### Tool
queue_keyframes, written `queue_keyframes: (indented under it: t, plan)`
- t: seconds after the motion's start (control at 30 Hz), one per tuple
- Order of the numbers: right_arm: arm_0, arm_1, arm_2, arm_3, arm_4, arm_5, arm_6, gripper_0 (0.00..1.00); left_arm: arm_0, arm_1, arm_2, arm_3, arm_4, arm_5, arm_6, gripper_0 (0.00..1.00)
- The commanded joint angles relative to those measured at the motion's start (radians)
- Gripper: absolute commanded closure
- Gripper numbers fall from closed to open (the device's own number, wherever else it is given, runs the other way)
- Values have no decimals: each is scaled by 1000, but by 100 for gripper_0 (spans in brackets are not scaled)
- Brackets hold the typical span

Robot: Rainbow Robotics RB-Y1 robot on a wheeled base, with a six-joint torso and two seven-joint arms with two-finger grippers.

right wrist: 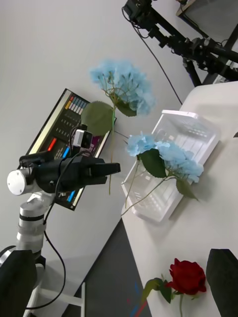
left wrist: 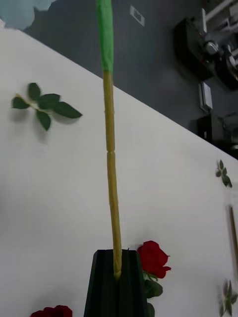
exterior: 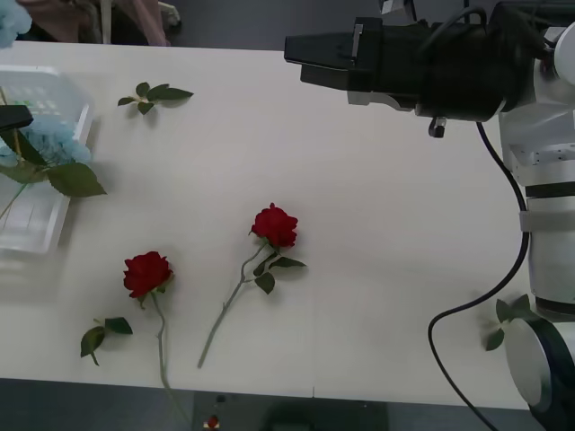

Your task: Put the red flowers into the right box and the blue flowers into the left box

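Observation:
My left gripper (right wrist: 111,169) hangs above the table's left end, shut on the thin stem (left wrist: 113,198) of a blue flower (right wrist: 121,86) that is upright in the air. A second blue flower (exterior: 49,144) lies across the left box (exterior: 45,229), its leaves hanging over the rim. Two red flowers lie on the table, one near the middle (exterior: 274,224) and one nearer the front left (exterior: 146,272). My right gripper (exterior: 301,52) is raised over the back middle of the table, open and holding nothing. The right box (left wrist: 231,233) is not in view.
Loose green leaf sprigs lie at the back left (exterior: 154,94), the front left (exterior: 101,332) and beside my right arm (exterior: 508,319). A black cable (exterior: 476,296) hangs from the right arm. The left rose's stem reaches over the table's front edge.

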Motion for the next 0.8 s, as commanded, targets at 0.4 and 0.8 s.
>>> queue_keyframes:
  t: [0.4, 0.8]
  plan:
    - [-15, -186, -62, -43, 78, 126, 96, 0, -14, 111, -1, 372, 56, -110, -269, 100]
    - [-17, -221, -275, -31, 219, 456, 333, 0, -26, 123, -42, 444, 43, -185, -281, 100]
